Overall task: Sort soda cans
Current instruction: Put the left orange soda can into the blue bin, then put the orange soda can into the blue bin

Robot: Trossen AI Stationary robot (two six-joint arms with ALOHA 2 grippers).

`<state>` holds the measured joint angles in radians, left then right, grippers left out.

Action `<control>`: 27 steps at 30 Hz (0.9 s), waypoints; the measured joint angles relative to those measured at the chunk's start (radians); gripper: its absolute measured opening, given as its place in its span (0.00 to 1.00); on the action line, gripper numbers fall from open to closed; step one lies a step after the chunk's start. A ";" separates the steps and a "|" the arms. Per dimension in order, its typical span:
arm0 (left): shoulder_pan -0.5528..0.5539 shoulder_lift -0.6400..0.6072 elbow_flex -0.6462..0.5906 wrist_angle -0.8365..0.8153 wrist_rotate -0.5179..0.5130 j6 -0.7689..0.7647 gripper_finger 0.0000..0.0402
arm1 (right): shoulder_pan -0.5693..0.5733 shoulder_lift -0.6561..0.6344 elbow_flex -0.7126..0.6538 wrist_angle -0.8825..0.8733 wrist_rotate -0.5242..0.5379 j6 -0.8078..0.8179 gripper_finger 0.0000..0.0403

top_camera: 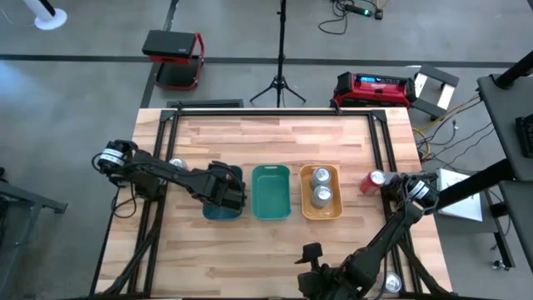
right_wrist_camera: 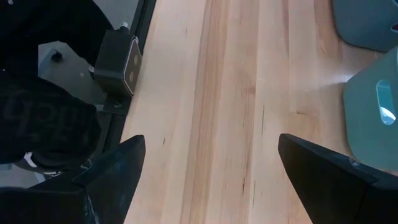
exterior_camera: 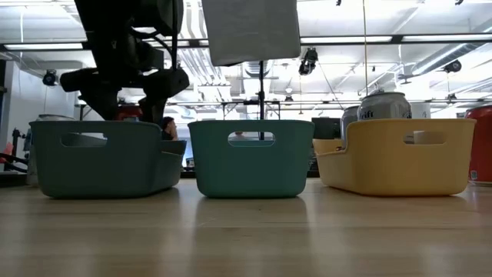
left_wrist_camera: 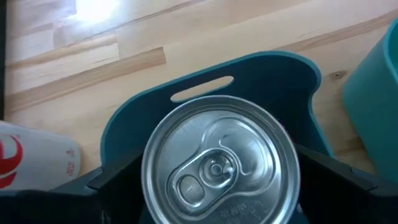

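My left gripper point(top_camera: 225, 193) hangs over the dark teal tray point(top_camera: 218, 212), shut on a soda can whose silver top point(left_wrist_camera: 221, 163) fills the left wrist view. The can's body is hidden by the gripper and the tray wall. Two silver cans point(top_camera: 321, 187) stand upright in the orange tray point(top_camera: 333, 210). The lighter teal tray point(top_camera: 271, 193) sits between the two. A red can point(top_camera: 372, 181) stands on the table's right side, and a silver-topped can point(top_camera: 175, 164) stands by the left arm. My right gripper point(right_wrist_camera: 211, 149) is open over bare wood near the front edge. My left gripper holds the can by its sides just under the top rim point(left_wrist_camera: 149, 177), pinched between the two fingers point(left_wrist_camera: 115, 180). The fingers come from above, pointing down. The can is upright over the dark teal tray; whether its bottom rests on the tray floor is hidden by the tray wall point(exterior_camera: 108, 158).
A white can with red print point(left_wrist_camera: 31, 163) shows beside the dark teal tray in the left wrist view. Another can point(top_camera: 391, 283) stands on the table near its front right corner by the frame. Bare wood lies in front of and behind the three trays.
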<state>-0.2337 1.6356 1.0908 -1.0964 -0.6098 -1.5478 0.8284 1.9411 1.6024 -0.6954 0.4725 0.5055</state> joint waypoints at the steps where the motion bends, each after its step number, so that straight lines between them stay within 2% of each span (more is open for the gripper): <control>1: 0.000 0.000 0.007 -0.010 0.000 0.000 0.82 | 0.000 0.000 0.000 0.000 0.000 0.000 0.90; 10: 0.000 -0.001 0.127 -0.105 -0.009 0.085 0.82 | 0.000 0.000 0.000 -0.001 -0.009 0.000 0.90; 18: -0.023 -0.001 0.304 -0.338 -0.015 0.101 0.82 | 0.000 -0.003 0.000 -0.026 -0.010 0.000 0.90; 22: -0.078 -0.001 0.372 -0.403 -0.058 0.098 0.82 | 0.000 -0.035 0.000 -0.146 -0.013 0.000 0.90; 27: -0.183 -0.002 0.385 -0.374 -0.176 0.037 0.82 | -0.002 -0.148 0.000 -0.308 0.040 0.071 0.90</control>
<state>-0.4162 1.6341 1.4757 -1.4701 -0.7854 -1.5113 0.8261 1.7928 1.6024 -1.0035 0.5126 0.5766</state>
